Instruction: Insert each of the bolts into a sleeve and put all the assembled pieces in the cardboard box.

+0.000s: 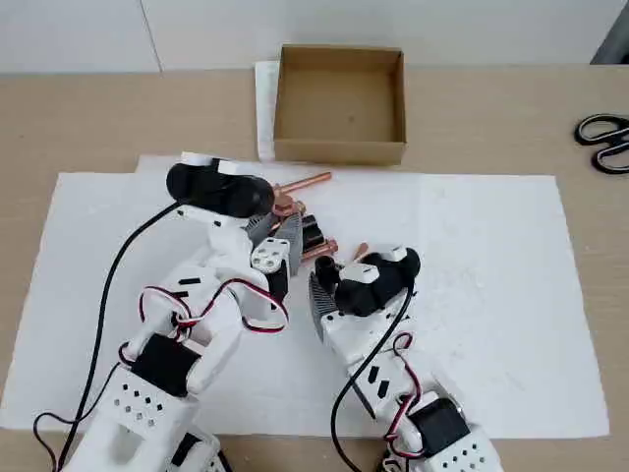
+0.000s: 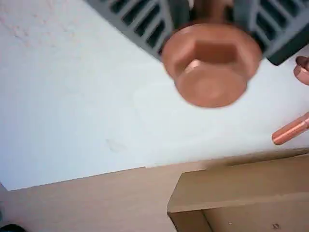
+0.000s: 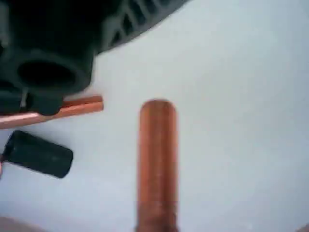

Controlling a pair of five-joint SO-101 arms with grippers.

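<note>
My left gripper (image 1: 283,221) is shut on a copper bolt (image 2: 210,63), whose hex head faces the left wrist camera between the grey fingers (image 2: 140,19). My right gripper (image 1: 320,290) sits just beside it, and a black sleeve (image 3: 48,72) with its open end showing appears held under its grey finger (image 3: 140,19). A loose bolt (image 1: 307,183) lies near the cardboard box (image 1: 339,150). Another bolt (image 1: 319,250) and black sleeves (image 1: 311,234) lie between the grippers. A copper shaft (image 3: 157,164) looms close in the right wrist view, with a lying sleeve (image 3: 38,154) beyond it.
White paper (image 1: 491,295) covers the table's middle. The box stands open at the back edge of the paper. Scissors (image 1: 604,141) lie at the far right. The paper to the right of both arms is bare.
</note>
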